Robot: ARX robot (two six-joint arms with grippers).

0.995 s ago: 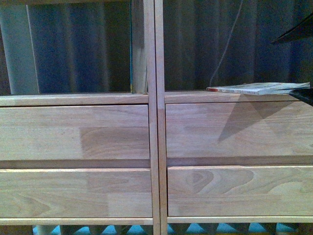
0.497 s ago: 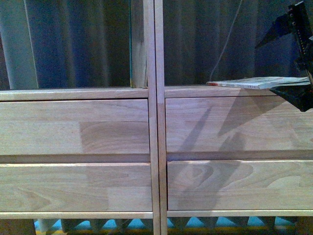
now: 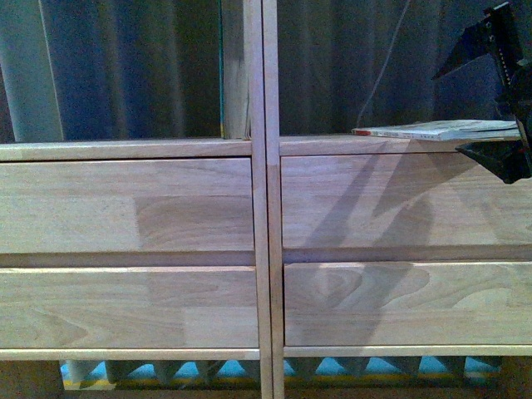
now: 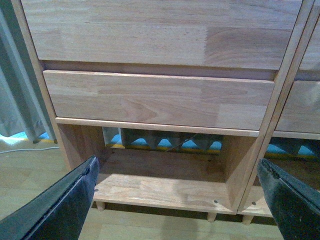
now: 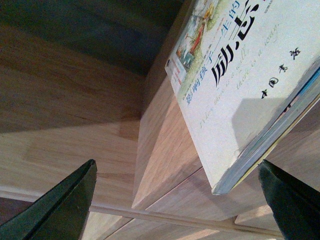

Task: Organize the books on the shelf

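book and ledge have crept toward 12 o'clock in the front view. right gripper stays at 3 o'clock, jaws wide apart, one above and one below the book's edge, clamped on nothing. left gripper gapes too, facing the bottom compartment of the shelf. book lies flat on the right column's ledge.

A thin white book lies flat in the right compartment of the light-wood shelf.

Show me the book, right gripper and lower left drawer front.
book [image 3: 432, 130]: front view, middle of its near edge.
right gripper [image 3: 445, 113]: front view, gap between its fingertips.
lower left drawer front [image 3: 125, 307]: front view, panel's middle.
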